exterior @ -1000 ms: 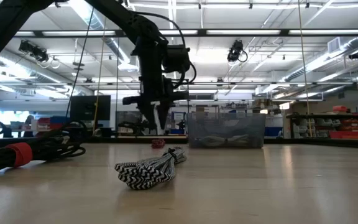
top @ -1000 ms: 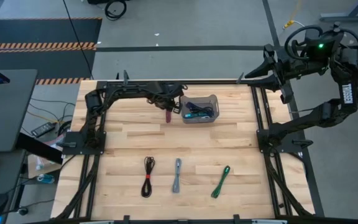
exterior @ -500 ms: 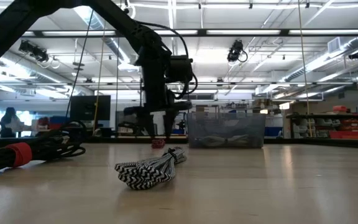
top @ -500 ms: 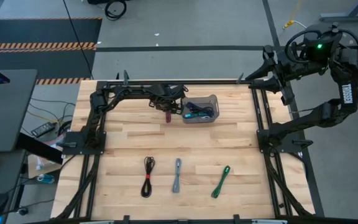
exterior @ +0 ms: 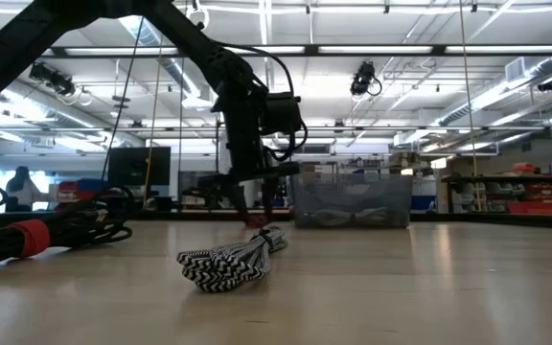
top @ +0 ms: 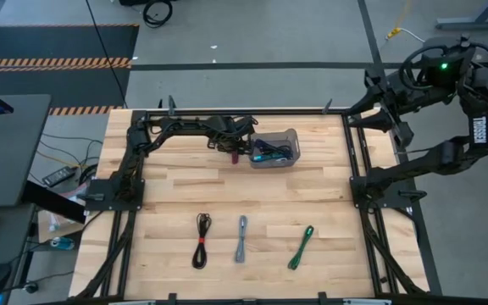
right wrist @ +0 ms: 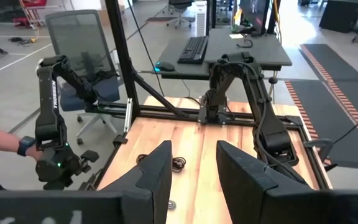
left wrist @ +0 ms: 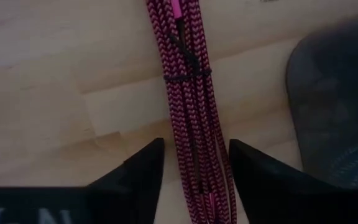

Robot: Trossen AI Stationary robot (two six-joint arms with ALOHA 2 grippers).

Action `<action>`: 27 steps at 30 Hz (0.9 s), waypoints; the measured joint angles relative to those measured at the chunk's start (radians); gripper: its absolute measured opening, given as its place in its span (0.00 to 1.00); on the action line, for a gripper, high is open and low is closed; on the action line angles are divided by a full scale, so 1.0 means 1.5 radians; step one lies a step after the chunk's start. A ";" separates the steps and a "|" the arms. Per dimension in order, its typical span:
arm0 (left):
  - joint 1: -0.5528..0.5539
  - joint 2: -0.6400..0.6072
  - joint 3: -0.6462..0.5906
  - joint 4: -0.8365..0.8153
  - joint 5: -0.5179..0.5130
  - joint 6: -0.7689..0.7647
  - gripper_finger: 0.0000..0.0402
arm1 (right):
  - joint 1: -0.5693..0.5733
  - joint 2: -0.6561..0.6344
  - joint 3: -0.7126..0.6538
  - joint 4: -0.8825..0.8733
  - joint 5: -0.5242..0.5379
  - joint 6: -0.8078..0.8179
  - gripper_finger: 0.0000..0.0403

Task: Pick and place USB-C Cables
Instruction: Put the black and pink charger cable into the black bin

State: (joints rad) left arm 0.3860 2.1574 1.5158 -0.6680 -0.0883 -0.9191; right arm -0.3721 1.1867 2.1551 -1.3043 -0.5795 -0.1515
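Note:
A maroon USB-C cable (left wrist: 188,93), bundled with a thin tie, lies flat on the wood table just left of the translucent grey bin (top: 274,149). My left gripper (left wrist: 194,149) is open and points down over the cable's near end, one finger on each side of it, low at the table (exterior: 255,213). I see no touch. The bin holds teal and other cables. A black cable (top: 202,241), a grey cable (top: 241,238) and a green cable (top: 302,246) lie in a row near the front. My right gripper (right wrist: 193,168) is open and empty, raised beyond the table's far right corner (top: 378,106).
The bin's wall (left wrist: 334,106) stands close beside my left gripper's finger. The black frame rails (top: 354,161) run along the table's left and right sides. In the low view the grey striped cable (exterior: 233,259) and the black cable with a red tie (exterior: 27,235) lie nearest.
My left gripper has come down from above the table to the maroon cable and shifted a little toward the bin. The cable has shifted slightly toward the bin. My right arm has drawn back slightly toward the right.

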 joint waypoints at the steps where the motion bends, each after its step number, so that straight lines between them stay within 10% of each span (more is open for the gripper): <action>1: 0.001 0.000 0.000 -0.001 0.000 0.003 0.43 | 0.000 -0.001 0.000 0.000 0.000 0.002 0.33; 7: 0.011 0.002 -0.001 -0.007 0.013 0.051 0.08 | 0.000 -0.012 0.000 0.000 0.000 0.016 0.33; 18: 0.031 -0.063 -0.007 -0.142 -0.067 0.130 0.06 | 0.000 -0.016 0.000 -0.011 0.022 0.017 0.32; 27: 0.039 -0.223 -0.003 -0.179 -0.114 0.160 0.06 | 0.000 -0.010 -0.037 -0.137 0.330 -0.006 0.22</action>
State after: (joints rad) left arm 0.4449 1.8224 1.5108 -0.9362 -0.2589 -0.6789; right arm -0.3724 1.1717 2.1000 -1.5094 -0.0838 -0.1604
